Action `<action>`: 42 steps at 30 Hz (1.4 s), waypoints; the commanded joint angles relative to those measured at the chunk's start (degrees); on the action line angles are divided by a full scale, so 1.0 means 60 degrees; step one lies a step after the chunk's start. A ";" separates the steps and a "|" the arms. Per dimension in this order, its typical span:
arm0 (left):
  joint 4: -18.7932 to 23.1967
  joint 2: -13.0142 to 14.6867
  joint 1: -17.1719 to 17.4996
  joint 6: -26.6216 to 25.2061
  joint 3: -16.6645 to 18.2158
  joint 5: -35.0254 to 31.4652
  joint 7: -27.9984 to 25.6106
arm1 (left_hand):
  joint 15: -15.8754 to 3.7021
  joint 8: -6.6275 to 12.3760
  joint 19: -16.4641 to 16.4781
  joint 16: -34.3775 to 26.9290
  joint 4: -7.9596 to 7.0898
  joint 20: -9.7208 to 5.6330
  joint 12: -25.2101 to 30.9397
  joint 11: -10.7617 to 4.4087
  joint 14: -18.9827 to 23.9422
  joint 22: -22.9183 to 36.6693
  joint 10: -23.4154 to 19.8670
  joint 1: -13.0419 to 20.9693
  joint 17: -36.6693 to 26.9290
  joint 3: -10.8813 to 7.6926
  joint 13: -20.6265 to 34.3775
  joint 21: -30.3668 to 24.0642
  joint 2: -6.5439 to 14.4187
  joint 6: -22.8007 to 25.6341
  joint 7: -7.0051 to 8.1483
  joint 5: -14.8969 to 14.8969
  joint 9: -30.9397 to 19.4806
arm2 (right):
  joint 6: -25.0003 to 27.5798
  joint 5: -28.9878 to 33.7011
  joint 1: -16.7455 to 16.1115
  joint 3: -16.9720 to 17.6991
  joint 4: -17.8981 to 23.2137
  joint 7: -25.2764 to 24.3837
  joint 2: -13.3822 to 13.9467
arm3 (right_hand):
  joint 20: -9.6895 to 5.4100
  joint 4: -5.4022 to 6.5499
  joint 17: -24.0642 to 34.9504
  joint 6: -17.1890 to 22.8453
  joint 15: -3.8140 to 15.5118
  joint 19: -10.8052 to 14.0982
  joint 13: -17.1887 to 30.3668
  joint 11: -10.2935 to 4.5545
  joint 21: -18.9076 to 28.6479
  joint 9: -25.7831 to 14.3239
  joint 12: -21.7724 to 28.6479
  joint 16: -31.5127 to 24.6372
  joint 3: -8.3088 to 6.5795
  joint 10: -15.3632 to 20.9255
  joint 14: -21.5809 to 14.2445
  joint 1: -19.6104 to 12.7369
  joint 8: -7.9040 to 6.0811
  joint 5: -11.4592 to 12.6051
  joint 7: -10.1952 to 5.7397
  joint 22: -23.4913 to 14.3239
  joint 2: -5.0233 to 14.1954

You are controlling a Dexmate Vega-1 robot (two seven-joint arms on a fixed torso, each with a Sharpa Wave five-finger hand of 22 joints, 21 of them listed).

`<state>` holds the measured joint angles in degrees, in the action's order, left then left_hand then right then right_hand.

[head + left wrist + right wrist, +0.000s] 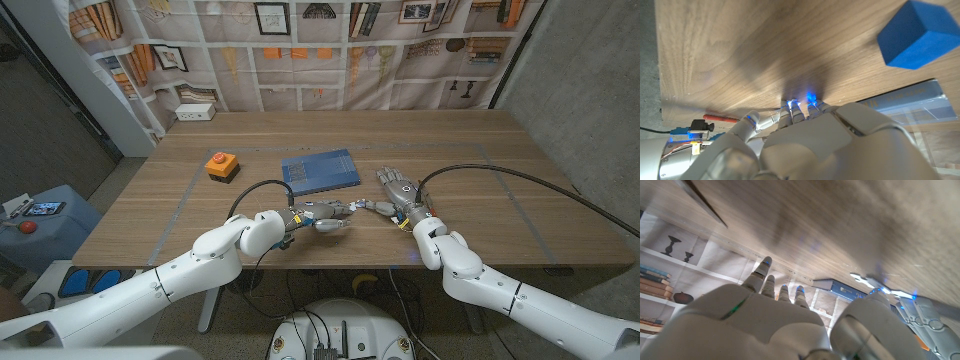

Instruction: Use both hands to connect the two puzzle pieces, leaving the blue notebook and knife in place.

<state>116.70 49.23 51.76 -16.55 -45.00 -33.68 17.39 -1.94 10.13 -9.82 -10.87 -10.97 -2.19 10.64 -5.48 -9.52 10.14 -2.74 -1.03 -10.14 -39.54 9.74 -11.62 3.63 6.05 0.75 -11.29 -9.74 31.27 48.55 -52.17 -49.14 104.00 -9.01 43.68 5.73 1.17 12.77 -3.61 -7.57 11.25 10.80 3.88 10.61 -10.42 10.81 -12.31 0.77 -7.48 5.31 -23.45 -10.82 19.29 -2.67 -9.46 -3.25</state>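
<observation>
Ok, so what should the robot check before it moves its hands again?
1. Blue notebook lies on the table, behind both hands, with nothing touching it: ok.
2. Knife in place: cannot tell; I cannot pick it out with certainty.
3. Puzzle pieces in the fingers: cannot tell. The left hand and right hand meet near the table's middle, but what sits between them is too small to make out.
4. Hands apart from the notebook: ok, both are on the near side of it.
5. Orange button box out of the way: ok, it stands to the left of the notebook, away from both hands.
</observation>
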 commanded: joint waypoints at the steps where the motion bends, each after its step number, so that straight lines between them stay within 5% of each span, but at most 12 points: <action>1: -0.0031 -0.0005 -0.0043 0.0011 -0.0019 -0.0022 0.0031 | -0.0208 0.0040 -0.0923 0.0036 -0.0007 -0.0289 0.0038 0.0172 -0.0093 0.0004 -0.0240 0.0118 -0.0033 -0.0069 0.0021 0.0000 0.1231 0.0063 0.0013 0.0023 -0.0034 | -0.0572 -0.0075 0.0103 0.0115 -0.0083 0.0027 0.0108 | -0.0017 0.0010 0.0034 -0.0029 0.0012 0.0092 0.0017 -0.0058 0.0064 -0.0015 0.0057 -0.0014 0.0048 -0.0031 -0.0075 0.0074 -0.0050 0.0040 -0.0042 -0.0023 -0.0090; 42: -0.0023 -0.0004 -0.0065 0.0031 -0.0002 -0.0039 0.0069 | -0.0218 0.0041 -0.0905 0.0036 0.0001 -0.0291 0.0045 0.0154 -0.0077 0.0002 -0.0264 0.0124 -0.0031 -0.0108 0.0021 0.0008 0.1227 0.0072 0.0021 0.0029 -0.0034 | -0.0774 0.0177 0.0223 0.0096 -0.0557 0.0160 -0.0007 | -0.0036 -0.0013 0.0046 -0.0025 0.0036 0.0179 0.0019 -0.0072 0.0057 -0.0017 0.0067 -0.0034 0.0135 -0.0007 -0.0114 0.0038 -0.0053 0.0126 -0.0068 -0.0025 -0.0112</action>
<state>116.76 49.31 51.53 -16.55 -45.03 -33.85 17.72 -1.94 10.13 -9.82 -10.87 -10.78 -2.19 10.63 -5.48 -9.52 10.15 -2.74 -1.03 -10.13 -39.73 9.75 -11.62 3.63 5.94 0.85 -11.29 -9.72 26.91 49.57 -50.85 -48.41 101.33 -7.54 43.55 5.32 1.11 12.94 -3.61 -7.26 12.07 10.79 3.88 10.83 -10.42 10.81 -12.31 1.17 -7.48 5.00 -22.87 -10.82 19.73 -2.67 -9.46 -3.82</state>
